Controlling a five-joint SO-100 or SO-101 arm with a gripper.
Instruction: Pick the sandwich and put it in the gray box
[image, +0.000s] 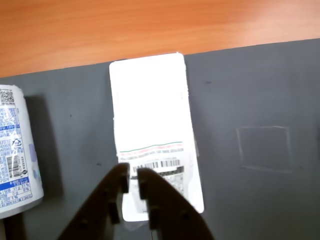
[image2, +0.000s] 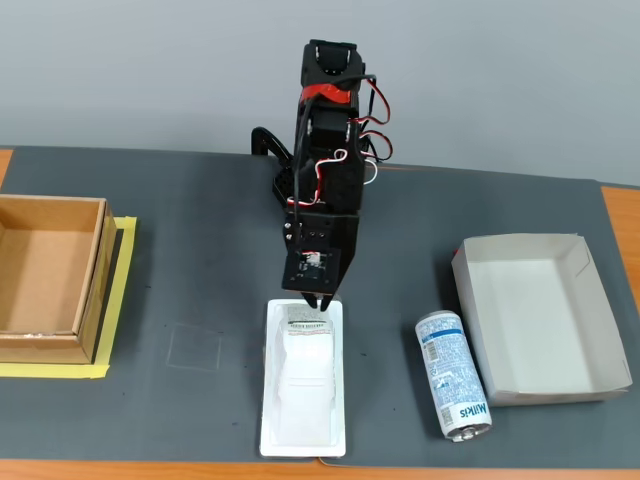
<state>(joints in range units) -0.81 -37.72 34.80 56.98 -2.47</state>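
The sandwich (image2: 303, 380) is a white plastic pack with a barcode label, lying flat on the dark mat near the front edge; the wrist view shows the sandwich (image: 150, 115) from above with its label near my fingers. My gripper (image2: 316, 300) hangs just above the pack's labelled end, and in the wrist view the gripper (image: 132, 175) has its dark fingers almost together, nothing between them. The gray box (image2: 590, 300) is a pale shallow tray, empty, at the right of the fixed view.
A white-and-blue drink can (image2: 452, 375) lies between the sandwich and the tray; it shows at the left of the wrist view as the can (image: 15, 150). A brown cardboard box (image2: 92, 260) sits on yellow tape at the left. Orange table edge runs beyond the mat.
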